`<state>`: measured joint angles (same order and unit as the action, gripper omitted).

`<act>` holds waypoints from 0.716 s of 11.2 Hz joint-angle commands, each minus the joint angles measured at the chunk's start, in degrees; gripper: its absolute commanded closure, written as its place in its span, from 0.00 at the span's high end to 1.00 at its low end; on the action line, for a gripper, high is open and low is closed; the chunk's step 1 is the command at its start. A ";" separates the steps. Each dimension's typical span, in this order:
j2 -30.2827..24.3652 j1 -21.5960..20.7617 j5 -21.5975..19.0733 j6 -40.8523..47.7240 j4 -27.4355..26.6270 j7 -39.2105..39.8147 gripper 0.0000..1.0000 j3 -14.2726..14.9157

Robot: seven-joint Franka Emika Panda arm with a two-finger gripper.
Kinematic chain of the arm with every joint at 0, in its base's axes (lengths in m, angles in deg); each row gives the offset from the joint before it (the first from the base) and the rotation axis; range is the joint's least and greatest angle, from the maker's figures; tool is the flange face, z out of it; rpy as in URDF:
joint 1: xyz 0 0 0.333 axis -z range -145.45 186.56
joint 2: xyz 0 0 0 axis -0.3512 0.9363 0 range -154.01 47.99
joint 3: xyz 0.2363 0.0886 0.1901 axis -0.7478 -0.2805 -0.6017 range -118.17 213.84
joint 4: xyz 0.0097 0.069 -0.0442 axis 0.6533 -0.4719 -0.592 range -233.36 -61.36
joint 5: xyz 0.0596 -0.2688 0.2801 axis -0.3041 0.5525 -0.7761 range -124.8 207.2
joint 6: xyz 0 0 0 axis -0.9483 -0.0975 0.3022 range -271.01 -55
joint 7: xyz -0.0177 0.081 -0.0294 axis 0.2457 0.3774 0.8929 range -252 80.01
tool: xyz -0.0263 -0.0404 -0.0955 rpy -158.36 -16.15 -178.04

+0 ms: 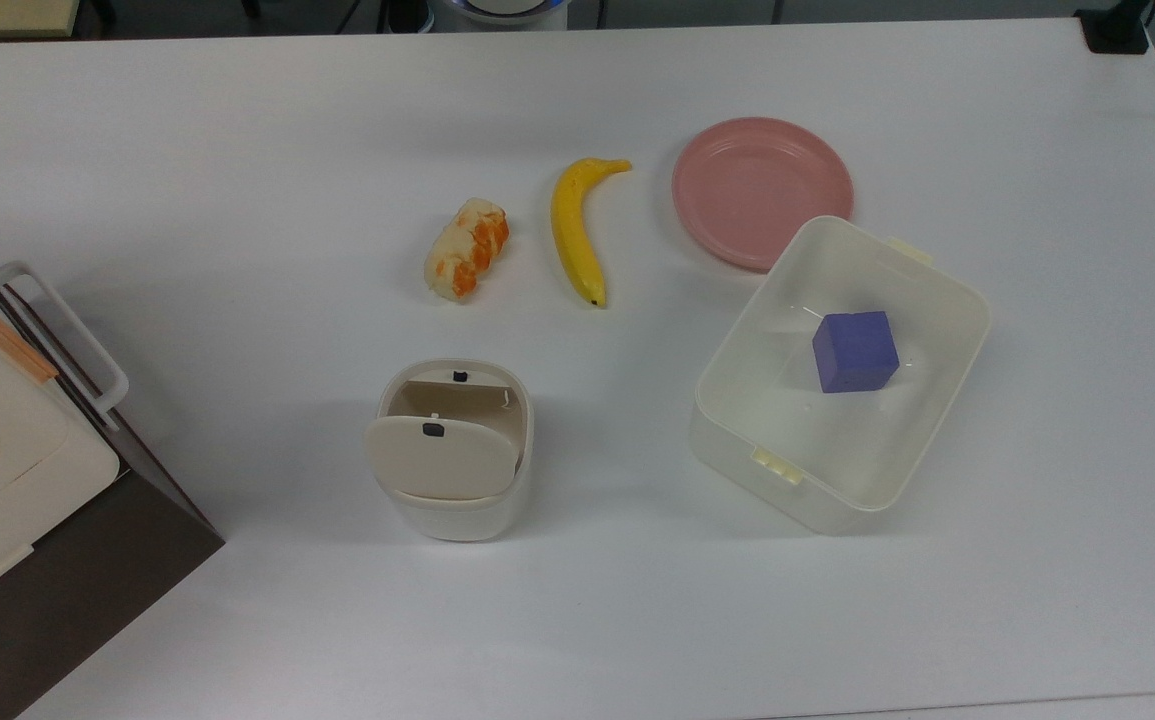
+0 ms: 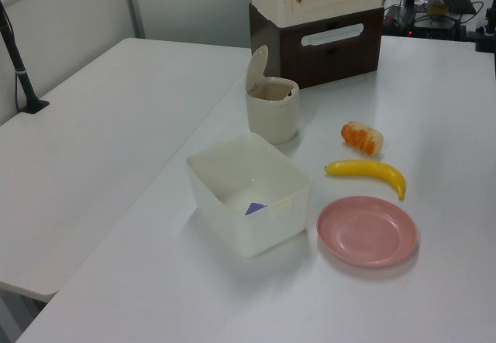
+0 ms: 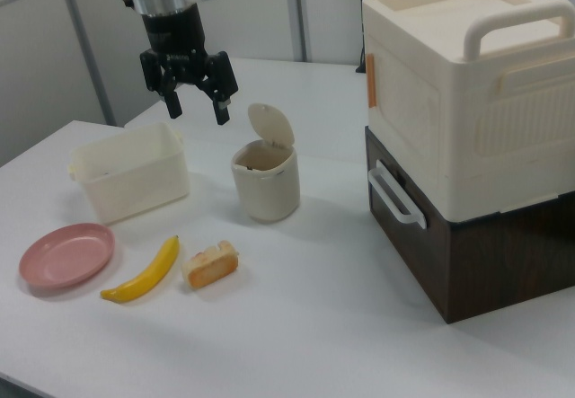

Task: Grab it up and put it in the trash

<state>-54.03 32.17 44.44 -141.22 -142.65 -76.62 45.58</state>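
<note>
Top view first: the trash (image 1: 452,520) stands on the white desk (image 1: 237,150) toward the top view's lower left of centre, with its beige lid (image 1: 442,458) swung up so the inside is open. Above it in the frame lie a white-and-orange food piece (image 1: 467,250) and, just beside that, a banana (image 1: 577,230). A pink plate (image 1: 762,190) sits further to the top view's right, and the corner of a translucent tub (image 1: 947,290) overlaps its edge. There's a purple cube (image 1: 855,350) inside the tub. A cream case on a brown box (image 1: 87,590) fills the top view's lower-left corner.

Left view: the trash (image 2: 273,122) is in the middle, lid standing upright, with the tub (image 2: 232,196) nearer the camera and close in front of it. The food piece, banana and plate run down the left view's right side.

Right view: here's the gripper (image 3: 195,110), hanging in the air above the desk with its fingers (image 3: 218,112) spread wide and pointing down. It's up and to the right view's left of the trash (image 3: 266,187). The trash's lid (image 3: 271,127) is tipped back, and the trash sits between the tub and the stacked case.
</note>
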 commanded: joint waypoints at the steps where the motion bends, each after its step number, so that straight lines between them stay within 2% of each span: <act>1: -1.79 -0.45 -1.48 1.01 -1.89 8.25 1.00 0.76; 3: -1.70 -0.62 -1.48 1.01 -2.24 8.22 1.00 0.76; 8: -1.62 -0.62 -2.45 -2.85 -4.53 -0.92 1.00 0.85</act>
<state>-54.06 32.18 43.45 -141.59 -144.51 -73.82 45.62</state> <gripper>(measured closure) 0.000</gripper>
